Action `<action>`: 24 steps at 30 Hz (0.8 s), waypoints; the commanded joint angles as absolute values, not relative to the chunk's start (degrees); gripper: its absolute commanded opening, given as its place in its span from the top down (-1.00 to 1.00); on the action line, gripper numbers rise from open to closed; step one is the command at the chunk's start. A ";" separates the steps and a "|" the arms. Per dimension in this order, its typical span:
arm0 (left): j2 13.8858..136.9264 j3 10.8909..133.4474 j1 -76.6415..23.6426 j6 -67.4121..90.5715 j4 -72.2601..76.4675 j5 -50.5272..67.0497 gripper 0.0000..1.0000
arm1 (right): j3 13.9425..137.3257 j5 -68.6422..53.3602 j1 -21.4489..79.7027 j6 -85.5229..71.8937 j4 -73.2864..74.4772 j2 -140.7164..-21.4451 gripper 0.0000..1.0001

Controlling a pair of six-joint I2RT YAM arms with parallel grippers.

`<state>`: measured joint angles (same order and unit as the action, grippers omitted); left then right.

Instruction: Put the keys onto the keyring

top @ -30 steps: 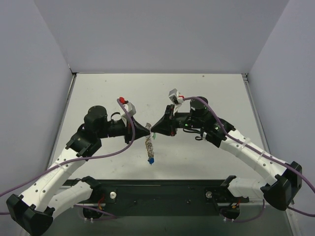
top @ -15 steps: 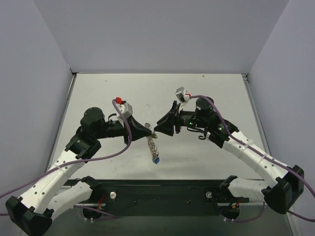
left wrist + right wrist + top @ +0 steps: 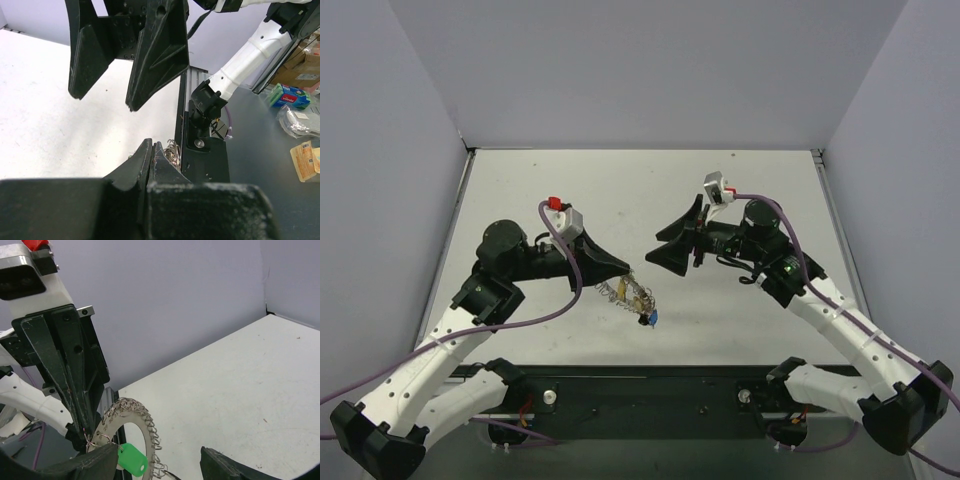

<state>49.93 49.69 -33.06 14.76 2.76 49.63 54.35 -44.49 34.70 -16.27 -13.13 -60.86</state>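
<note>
Left gripper (image 3: 623, 268): jaws pressed together on the rim of the keyring (image 3: 618, 291), which hangs from the fingertips above the table (image 3: 750, 185). Right gripper (image 3: 658, 251): jaws well apart, nothing between them, clear of the keyring, just up and to its right in the top view, tips pointing toward it. Green key (image 3: 132, 460) hangs at the keyring's rim close to the left gripper's fingertips, just beside one finger of the right gripper; whether they touch cannot be told. Blue key (image 3: 650, 318) dangles at the keyring's end farthest from the left gripper. Keyring tilted, scalloped coil visible, centre open
</note>
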 commanded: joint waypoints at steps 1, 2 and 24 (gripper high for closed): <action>49.48 50.62 -33.31 16.52 10.11 51.59 1.00 | 55.72 -48.60 33.14 -15.30 -17.84 -57.83 -0.34; 49.48 50.71 -33.31 16.44 10.19 51.59 1.00 | 55.81 -48.78 33.05 -15.21 -17.75 -57.75 -0.34; 51.15 50.36 -33.31 20.30 16.35 57.04 1.00 | 58.18 -59.68 33.84 -11.96 -14.77 -59.85 -0.36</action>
<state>51.16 48.97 -33.06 18.87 9.93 53.91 55.31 -55.86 33.41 -14.68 -12.64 -60.38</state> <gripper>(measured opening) 0.025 0.681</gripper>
